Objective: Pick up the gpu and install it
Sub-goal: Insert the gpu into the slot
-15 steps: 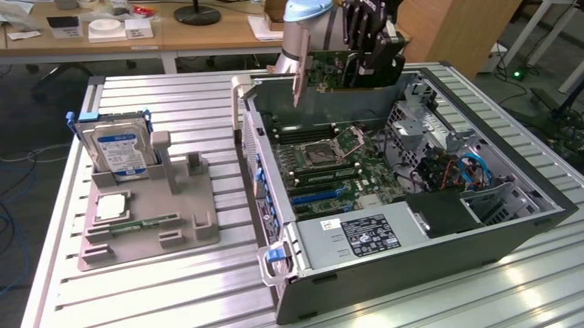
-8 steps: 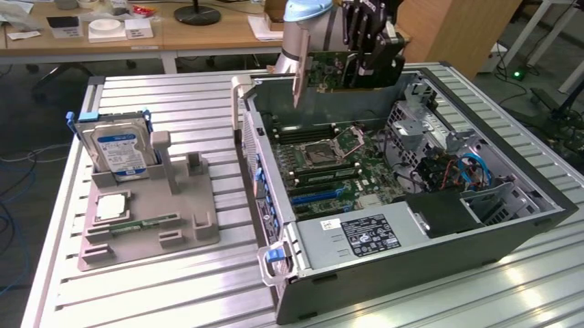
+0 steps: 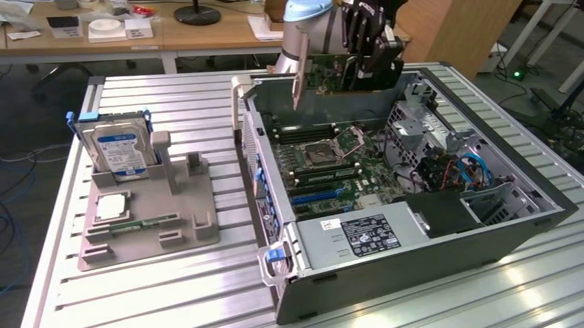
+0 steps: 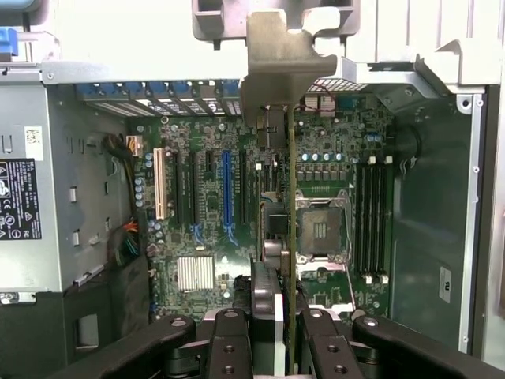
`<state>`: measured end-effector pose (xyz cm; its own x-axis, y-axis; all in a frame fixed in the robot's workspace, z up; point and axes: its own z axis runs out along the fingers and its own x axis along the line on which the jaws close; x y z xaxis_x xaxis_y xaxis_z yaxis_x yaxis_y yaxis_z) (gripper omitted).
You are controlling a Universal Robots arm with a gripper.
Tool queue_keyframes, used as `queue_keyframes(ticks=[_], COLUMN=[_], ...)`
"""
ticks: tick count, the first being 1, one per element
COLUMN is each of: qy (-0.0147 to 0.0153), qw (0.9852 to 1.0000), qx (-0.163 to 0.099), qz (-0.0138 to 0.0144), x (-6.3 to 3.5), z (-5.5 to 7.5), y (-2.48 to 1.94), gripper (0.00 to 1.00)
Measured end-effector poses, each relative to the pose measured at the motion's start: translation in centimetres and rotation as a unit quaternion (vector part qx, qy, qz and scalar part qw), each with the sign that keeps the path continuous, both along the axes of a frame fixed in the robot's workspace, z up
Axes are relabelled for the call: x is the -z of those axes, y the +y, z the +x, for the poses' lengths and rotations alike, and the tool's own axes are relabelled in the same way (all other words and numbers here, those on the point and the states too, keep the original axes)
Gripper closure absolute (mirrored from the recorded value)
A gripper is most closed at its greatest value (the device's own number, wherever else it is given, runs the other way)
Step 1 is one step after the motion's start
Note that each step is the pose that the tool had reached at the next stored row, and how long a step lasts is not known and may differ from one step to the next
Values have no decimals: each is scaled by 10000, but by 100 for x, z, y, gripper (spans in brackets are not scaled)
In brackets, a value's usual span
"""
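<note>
The gpu [image 3: 340,71] is a green card with a silver bracket, hanging upright over the far wall of the open computer case [image 3: 511,225]. My gripper [image 3: 376,63] is shut on it from above. In the wrist view the gpu [image 4: 292,237] appears edge-on, its bracket [image 4: 282,75] at the far end and my gripper [image 4: 272,347] clamped on the card, with one black finger [image 4: 229,347] on each side. Below it lies the motherboard [image 4: 213,181] with a blue slot [image 4: 227,189], black slots and a white slot [image 4: 160,183]. The card hangs above the board, apart from the slots.
A grey fixture tray [image 3: 182,236] at the exterior view's left holds a hard drive [image 3: 114,147], a CPU [image 3: 109,208] and a memory stick [image 3: 146,223]. Inside the case are the power supply [image 3: 360,236], the CPU socket [image 3: 324,154] and cables [image 3: 470,171]. Desks stand behind.
</note>
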<state>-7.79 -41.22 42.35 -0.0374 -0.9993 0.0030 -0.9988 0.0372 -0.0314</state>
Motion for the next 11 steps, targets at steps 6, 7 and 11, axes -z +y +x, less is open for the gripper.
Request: queue_keyframes(ticks=[6,7,11], qy=[0,0,0], qw=[10000,10000,10000], qx=[0,0,0], qz=[7,8,11], x=[40,47,79], z=[0,0,0], y=[-1,-1,-5], gripper=[72,72,72])
